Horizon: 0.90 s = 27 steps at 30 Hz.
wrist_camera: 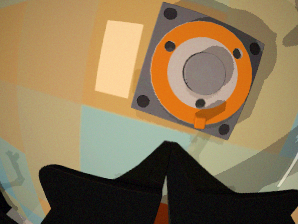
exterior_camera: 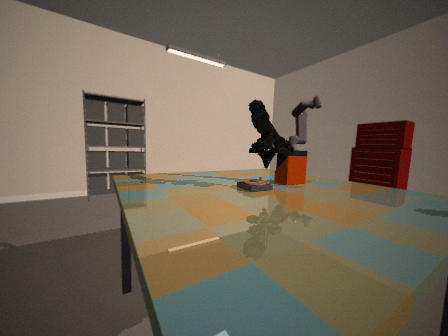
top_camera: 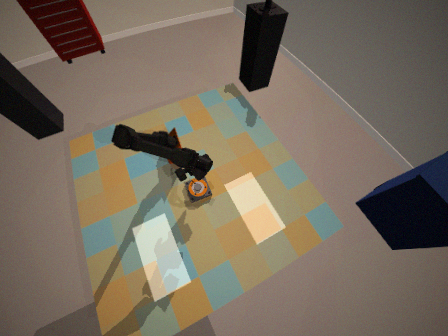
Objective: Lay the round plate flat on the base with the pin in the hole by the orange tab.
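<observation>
The round plate (top_camera: pixel 198 195) (wrist_camera: pixel 160 75) has an orange ring and pale centre and sits around the grey post (wrist_camera: pixel 202 73) on the dark square base (exterior_camera: pixel 255 188) (wrist_camera: pixel 145 85). Its small orange tab (exterior_camera: pixel 260 178) (wrist_camera: pixel 200 123) points toward the gripper in the wrist view, with a dark hole (wrist_camera: pixel 200 103) just inside it. Two more holes show farther round the ring. I cannot make out the pin, and the plate's tilt is too small to judge. My gripper (exterior_camera: pixel 266 166) (wrist_camera: pixel 169 147) is shut and empty, above the table beside the base's tab side, not touching the plate.
The arm's orange mount (exterior_camera: pixel 291 170) stands behind the base in the exterior view. The base lies on the checkered table (top_camera: pixel 225 280) (exterior_camera: pixel 220 290). A red cabinet (top_camera: pixel 62 25) (exterior_camera: pixel 382 155), dark pillars and a blue block (top_camera: pixel 405 215) stand away from the table.
</observation>
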Motion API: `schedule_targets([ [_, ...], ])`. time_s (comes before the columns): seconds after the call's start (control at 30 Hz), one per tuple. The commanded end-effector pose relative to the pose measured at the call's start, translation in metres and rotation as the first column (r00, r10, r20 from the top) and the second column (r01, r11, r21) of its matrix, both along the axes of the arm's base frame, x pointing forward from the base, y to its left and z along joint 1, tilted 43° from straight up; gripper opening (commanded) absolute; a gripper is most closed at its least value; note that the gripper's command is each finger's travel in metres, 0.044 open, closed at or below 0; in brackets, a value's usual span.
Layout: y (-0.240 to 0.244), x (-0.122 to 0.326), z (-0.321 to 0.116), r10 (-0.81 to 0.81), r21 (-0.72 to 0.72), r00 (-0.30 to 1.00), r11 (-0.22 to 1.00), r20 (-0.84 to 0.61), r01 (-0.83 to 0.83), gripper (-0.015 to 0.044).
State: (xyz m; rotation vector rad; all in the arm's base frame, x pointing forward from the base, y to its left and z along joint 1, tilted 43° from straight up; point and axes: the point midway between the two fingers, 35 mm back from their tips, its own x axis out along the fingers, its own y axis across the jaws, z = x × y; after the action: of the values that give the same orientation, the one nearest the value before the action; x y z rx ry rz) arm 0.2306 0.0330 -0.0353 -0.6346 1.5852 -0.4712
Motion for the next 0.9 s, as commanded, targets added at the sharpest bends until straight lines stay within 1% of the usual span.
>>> schedule_targets([
  [0.0,-0.013,-0.001,0.003,-0.068,-0.039,0.995,0.997,0.067,0.071,0.0000],
  [0.27,-0.015,0.000,0.000,-0.068,-0.039,0.995,0.997,0.067,0.071,0.0000],
  [0.57,-0.044,-0.002,-0.033,-0.068,-0.041,0.995,0.997,0.067,0.071,0.0000],
  [0.87,-0.048,-0.003,-0.031,-0.068,-0.041,0.995,0.997,0.067,0.071,0.0000],
])
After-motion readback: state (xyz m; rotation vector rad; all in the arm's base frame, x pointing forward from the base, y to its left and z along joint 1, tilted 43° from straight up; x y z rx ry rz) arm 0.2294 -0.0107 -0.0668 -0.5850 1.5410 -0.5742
